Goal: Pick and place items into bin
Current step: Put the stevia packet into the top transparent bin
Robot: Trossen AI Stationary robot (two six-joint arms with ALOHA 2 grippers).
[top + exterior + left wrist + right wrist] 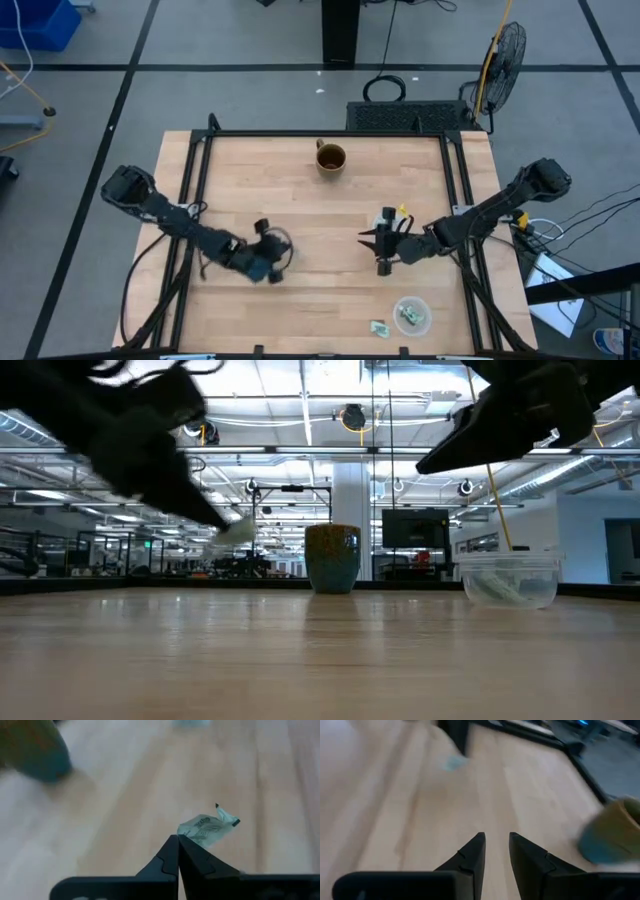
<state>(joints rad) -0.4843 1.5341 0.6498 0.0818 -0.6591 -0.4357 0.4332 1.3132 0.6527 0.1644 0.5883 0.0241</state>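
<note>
My left gripper (178, 841) is shut on one pale green wrapped piece (207, 827); in the high view it hovers over the table's left-middle (272, 268). The low view shows that piece (235, 530) well above the tabletop. My right gripper (497, 842) is open and holds nothing; it hangs over the right-middle of the table (375, 248). The clear round bin (411, 314) stands near the table's near right corner with green pieces inside. One more wrapped piece (378, 326) lies flat on the wood just left of the bin. My left gripper pinches the wrapped piece by one end (186, 832) between its two fingertips. The rest of the wrapper sticks out past the tips, with its twisted tail (229, 818) free. The piece is lifted clear of the table.
A brown mug (331, 158) with a teal base stands near the far edge's middle, also in the low view (332, 558). Black rails (330, 134) frame the tabletop. Bare wood lies between both grippers and the bin (505, 580).
</note>
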